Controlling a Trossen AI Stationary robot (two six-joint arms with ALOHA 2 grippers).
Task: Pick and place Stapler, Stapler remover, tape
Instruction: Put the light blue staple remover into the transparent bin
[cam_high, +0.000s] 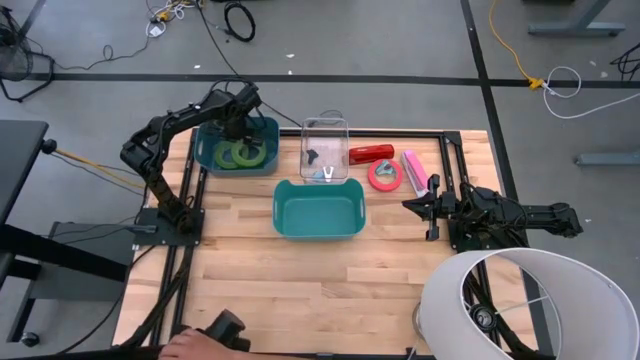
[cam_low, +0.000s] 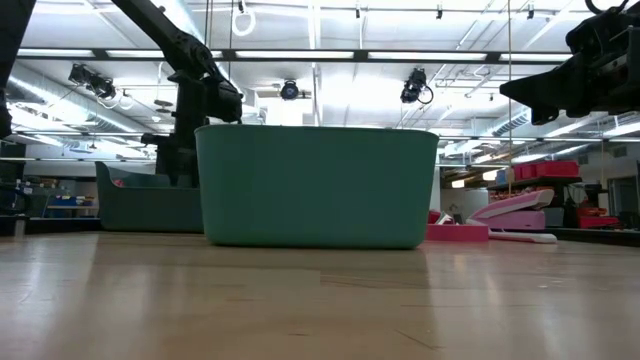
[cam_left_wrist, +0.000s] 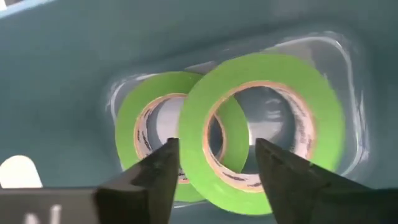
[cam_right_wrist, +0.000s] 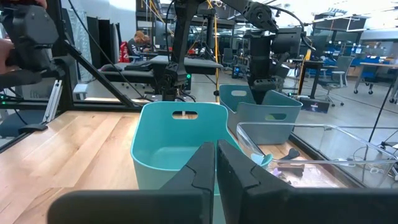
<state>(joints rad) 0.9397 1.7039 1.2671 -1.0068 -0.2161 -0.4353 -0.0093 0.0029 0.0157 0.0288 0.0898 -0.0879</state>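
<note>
Green tape first: two green rolls (cam_high: 237, 153) lie overlapping in the blue-grey bin (cam_high: 268, 128) at the table's far left. Left gripper (cam_high: 236, 124) hangs straight over them, fingers (cam_left_wrist: 155, 174) spread with nothing between them. Looks like it just dropped a roll there or is clearing out; overlap suggests they were released from above, not arranged.

Teal bin (cam_high: 316, 232) in the middle front shows nothing inside from above, probably reserved for another item class.

Clear bin (cam_high: 325, 128) behind it holds small dark and pale pieces (cam_high: 320, 165), likely the staple remover; can't confirm.

Right of that, still loose on the wood: red stapler (cam_high: 371, 153), pinkish-red tape roll (cam_high: 385, 175), pink stapler (cam_high: 414, 171). They sit close to the right arm, so that side's work looks unstarted.

Right gripper (cam_high: 420, 206) is parked raised near the right edge, just beside the pink stapler, fingers (cam_right_wrist: 242, 180) pressed together, holding nothing. Reads as waiting its turn.
</note>
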